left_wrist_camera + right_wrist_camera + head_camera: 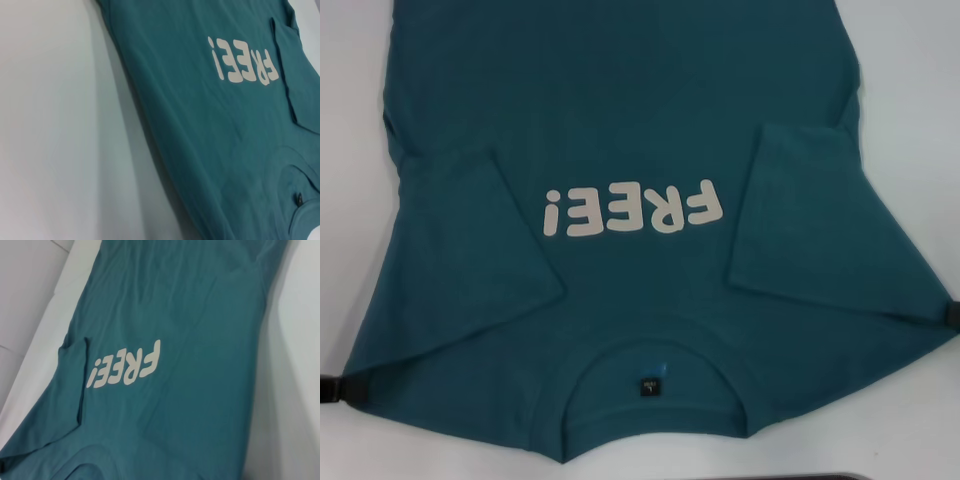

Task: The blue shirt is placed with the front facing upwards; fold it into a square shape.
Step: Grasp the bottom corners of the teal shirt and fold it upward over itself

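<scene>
The blue shirt (pixel 620 130) lies spread front-up on the white bench (pixel 910 80), its collar toward the robot, the cream "FREE!" lettering (pixel 635 210) upside down in the head view, and both sleeves folded in over the chest. The left jaws (pixel 335 388) sit at the shirt's left shoulder edge and the right jaws (pixel 950 313) at its right shoulder edge, so the shirt stretches between them. Only dark tips show at the frame edges, but both pairs are closed, the left most likely clamped on the cloth.
</scene>
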`<state>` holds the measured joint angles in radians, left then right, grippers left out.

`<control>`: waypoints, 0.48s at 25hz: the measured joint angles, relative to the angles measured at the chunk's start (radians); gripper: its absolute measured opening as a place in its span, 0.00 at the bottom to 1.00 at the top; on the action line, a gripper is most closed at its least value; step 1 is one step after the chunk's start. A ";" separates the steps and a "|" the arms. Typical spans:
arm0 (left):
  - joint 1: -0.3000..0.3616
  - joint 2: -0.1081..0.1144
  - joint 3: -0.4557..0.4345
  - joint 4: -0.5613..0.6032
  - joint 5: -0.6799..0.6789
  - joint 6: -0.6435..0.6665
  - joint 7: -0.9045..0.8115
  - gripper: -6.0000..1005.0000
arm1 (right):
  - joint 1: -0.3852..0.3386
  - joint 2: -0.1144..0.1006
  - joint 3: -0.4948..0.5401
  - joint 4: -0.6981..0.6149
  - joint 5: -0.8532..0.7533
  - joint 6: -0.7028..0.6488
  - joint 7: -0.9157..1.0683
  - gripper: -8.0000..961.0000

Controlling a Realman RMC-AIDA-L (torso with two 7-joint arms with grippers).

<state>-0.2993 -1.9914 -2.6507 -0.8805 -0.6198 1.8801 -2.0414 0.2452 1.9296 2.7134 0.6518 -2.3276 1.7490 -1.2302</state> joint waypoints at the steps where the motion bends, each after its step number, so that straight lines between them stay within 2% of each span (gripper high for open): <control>1: 0.003 0.000 0.000 0.000 -0.001 0.002 0.000 0.03 | -0.006 0.000 0.004 0.000 0.000 0.003 -0.003 0.02; 12: 0.024 -0.007 0.001 0.006 0.001 0.017 0.023 0.03 | -0.038 0.009 0.023 0.000 -0.001 0.023 -0.027 0.01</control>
<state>-0.2752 -1.9988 -2.6502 -0.8749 -0.6187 1.8971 -2.0182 0.2075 1.9390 2.7367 0.6520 -2.3287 1.7724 -1.2575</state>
